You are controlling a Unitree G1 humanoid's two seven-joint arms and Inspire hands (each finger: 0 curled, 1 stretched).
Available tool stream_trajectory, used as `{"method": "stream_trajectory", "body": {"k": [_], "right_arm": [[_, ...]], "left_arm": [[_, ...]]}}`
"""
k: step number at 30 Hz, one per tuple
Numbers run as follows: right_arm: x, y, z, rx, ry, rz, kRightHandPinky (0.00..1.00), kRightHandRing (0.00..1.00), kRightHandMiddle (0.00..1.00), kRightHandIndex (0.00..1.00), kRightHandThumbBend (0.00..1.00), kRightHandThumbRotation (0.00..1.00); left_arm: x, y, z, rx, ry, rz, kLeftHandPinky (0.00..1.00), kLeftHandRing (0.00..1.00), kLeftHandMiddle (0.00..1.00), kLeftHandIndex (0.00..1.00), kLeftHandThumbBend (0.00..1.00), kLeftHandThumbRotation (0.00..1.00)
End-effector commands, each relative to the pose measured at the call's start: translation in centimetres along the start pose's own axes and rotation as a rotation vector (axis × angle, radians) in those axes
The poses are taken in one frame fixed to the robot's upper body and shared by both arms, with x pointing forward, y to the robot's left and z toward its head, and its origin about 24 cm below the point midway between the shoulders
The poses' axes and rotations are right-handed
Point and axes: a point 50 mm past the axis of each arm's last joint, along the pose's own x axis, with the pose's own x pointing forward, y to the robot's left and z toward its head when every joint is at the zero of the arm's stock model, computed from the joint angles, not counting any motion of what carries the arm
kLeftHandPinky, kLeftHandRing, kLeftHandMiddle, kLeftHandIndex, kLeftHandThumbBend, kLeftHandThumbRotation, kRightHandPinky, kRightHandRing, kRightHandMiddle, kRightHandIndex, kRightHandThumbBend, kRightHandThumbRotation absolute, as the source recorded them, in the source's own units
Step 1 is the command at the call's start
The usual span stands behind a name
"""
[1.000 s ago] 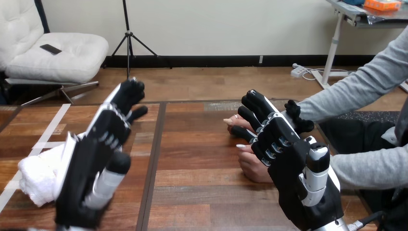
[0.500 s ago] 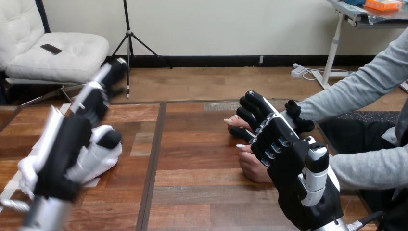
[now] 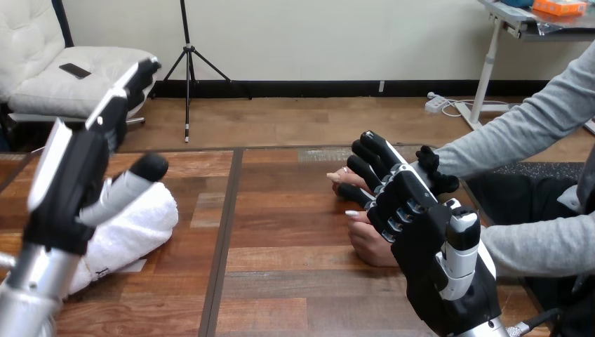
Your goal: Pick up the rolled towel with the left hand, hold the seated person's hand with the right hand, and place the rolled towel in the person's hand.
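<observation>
Nearest, at the table's (image 3: 295,281) front right corner, the right hand (image 3: 428,246) has its palm side to the camera. Its fingers (image 3: 375,165) reach straight forward over the person's hand (image 3: 366,244). That hand rests on the wood by the right edge and is mostly covered by the robot's. A nail and some knuckles show just left of the black fingers. A few more fingertips (image 3: 339,176) show farther back; I cannot tell whether they belong to the same hand. A grey sleeve (image 3: 505,133) comes in over the right edge and ends behind the robot's fingers.

At the front left corner the left hand (image 3: 70,179) is lifted off the table and spread wide, fingers straight and pointing away toward the far edge. Its thumb (image 3: 130,182) sticks out to the right and holds nothing. The towel (image 3: 137,225), white and rolled, lies on the wood just behind and below that thumb, its near end hidden by the arm. I cannot tell whether thumb and towel touch. A bit of white tape (image 3: 133,266) shows at its front edge. A dark seam (image 3: 223,232) runs from the front to the far edge between the towel and the person's hand, which are well apart.
</observation>
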Motion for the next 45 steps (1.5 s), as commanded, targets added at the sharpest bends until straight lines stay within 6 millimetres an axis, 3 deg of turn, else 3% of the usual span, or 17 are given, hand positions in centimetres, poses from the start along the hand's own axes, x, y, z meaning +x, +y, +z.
{"method": "stream_trajectory", "body": {"k": [1,19,27,34,45], "right_arm": [[1.3,0.1,1.7,-0.038,-0.085,0.027,0.90,0.97,0.97,0.95,1.00,1.00],[1.3,-0.2,1.8,-0.040,-0.092,0.034,0.93,0.98,0.96,0.94,1.00,1.00],[1.4,-0.3,1.8,-0.039,-0.104,0.034,0.94,0.97,0.95,0.93,1.00,1.00],[1.4,-0.4,1.9,-0.047,-0.107,0.028,0.94,0.96,0.95,0.93,0.99,1.00],[1.5,-0.5,1.8,-0.043,-0.112,0.037,0.99,0.96,0.94,0.92,0.99,1.00]], "left_arm": [[2.4,1.3,0.6,0.060,-0.043,-0.023,0.89,0.95,0.96,0.93,0.98,0.91],[4.8,3.1,-0.6,0.160,0.068,-0.061,0.86,0.94,0.94,0.92,0.94,0.84],[5.6,3.9,-1.3,0.190,0.122,-0.106,0.89,0.97,0.97,0.95,0.85,0.80],[6.3,4.6,-2.2,0.309,0.192,-0.148,0.87,0.96,0.97,0.95,0.75,0.75],[7.0,5.1,-3.6,0.553,0.325,-0.236,0.79,0.91,0.94,0.94,0.79,0.68]]}}
